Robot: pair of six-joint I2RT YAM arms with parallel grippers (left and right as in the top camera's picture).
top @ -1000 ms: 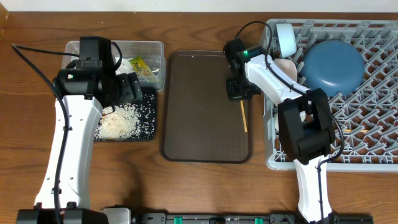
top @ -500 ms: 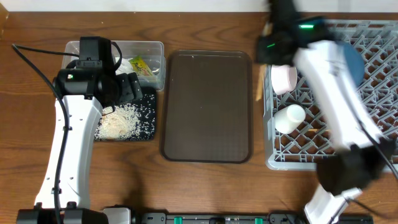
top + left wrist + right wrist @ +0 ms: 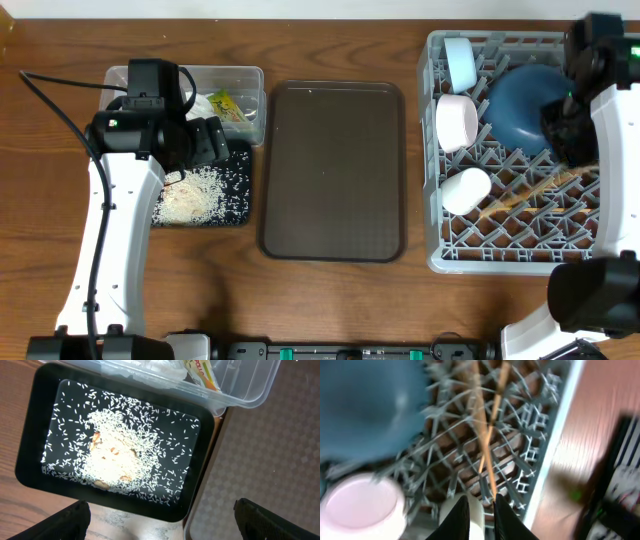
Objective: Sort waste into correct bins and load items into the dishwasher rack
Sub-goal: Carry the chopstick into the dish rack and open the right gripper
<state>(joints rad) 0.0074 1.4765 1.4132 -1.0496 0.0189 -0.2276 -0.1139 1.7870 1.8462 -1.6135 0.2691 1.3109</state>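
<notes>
Chopsticks: two thin pale-wood sticks, blurry, crossing over the pegs of the grey rack near the dark-blue bowl. Right gripper jaws are narrow at their ends, can't tell if they're pinching. Left gripper gapes wide over the rice in the black tray.

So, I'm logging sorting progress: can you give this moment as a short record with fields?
black tray: loose rice grains
clear tub: tissue, snack wrapper
dishwasher rack: dark-blue bowl, light-blue bowl, white bowl, white cup, chopsticks
brown serving tray: nothing on it
left end effector: open, empty, above black tray
right end effector: over rack near chopsticks; grip unclear in blur
</notes>
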